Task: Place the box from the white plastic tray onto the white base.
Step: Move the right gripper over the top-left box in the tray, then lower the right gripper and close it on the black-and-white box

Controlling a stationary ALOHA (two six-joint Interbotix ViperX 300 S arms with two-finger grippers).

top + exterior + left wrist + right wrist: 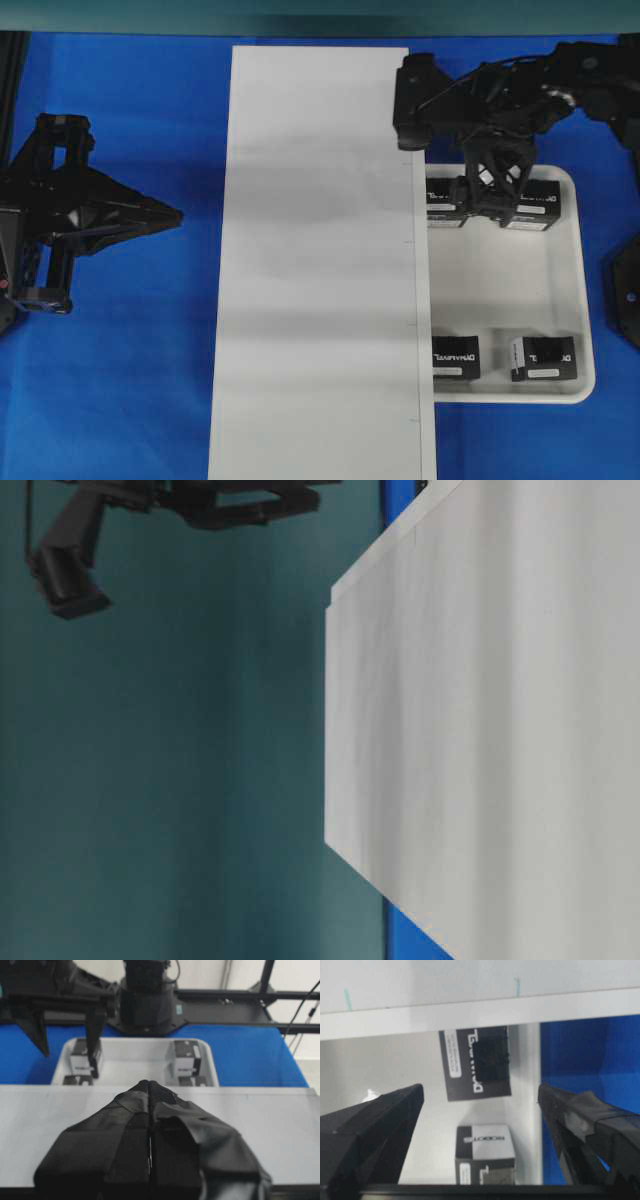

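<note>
Right end effector (492,192) seen wide open, empty, above box (532,205) at upper left of white plastic tray (500,290). Box judged rigid, light, probably smooth; grip best taken across short sides. White base (320,270) bare. Left end effector (149,1091) shut, empty.

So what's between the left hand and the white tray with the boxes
Only the long white base lies between the left hand and the white tray. Its surface is bare, with blue table on either side, as the overhead view shows.
</note>
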